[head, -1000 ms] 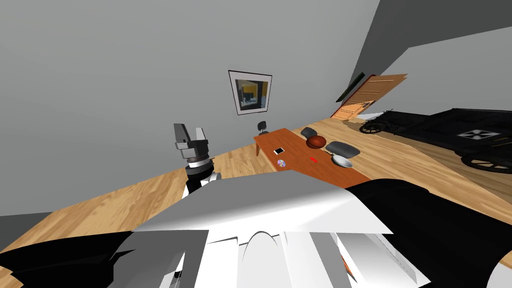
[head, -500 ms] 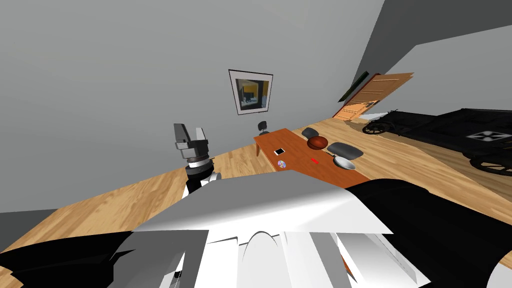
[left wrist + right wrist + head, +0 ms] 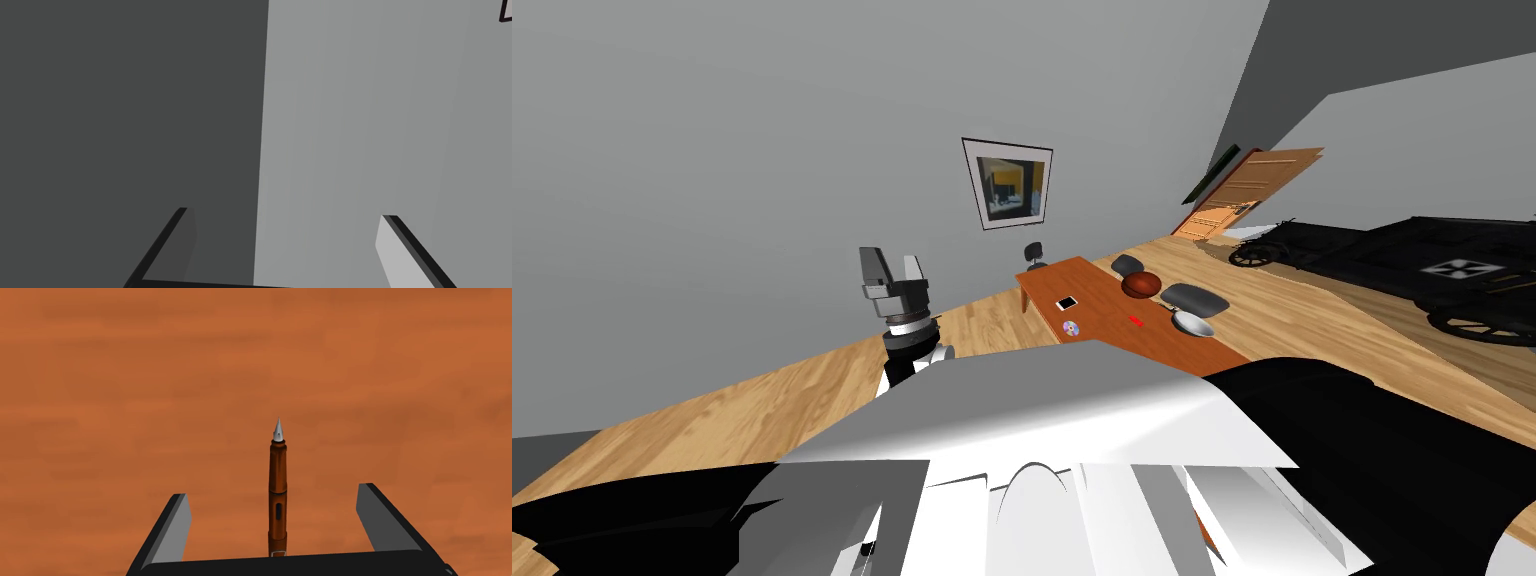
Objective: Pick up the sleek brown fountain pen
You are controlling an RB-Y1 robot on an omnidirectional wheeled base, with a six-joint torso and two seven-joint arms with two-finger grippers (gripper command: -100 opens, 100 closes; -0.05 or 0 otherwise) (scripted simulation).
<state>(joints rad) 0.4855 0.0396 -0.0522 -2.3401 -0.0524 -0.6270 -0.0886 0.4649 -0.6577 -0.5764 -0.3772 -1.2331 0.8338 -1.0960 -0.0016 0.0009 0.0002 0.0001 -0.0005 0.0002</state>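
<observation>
Right wrist view: right claw spread wide, empty, straddling the slim brown fountain pen with silver nib, which lies on the orange-brown wooden table pointing twelve o'clock from the claw. Height's hard to judge. Closing too high could roll the barrel away. Left claw open, empty.

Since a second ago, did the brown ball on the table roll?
No. The ball keeps its place on the table, at the same gap from the white phone. The whole view shifted slightly, and that is my own move.
</observation>
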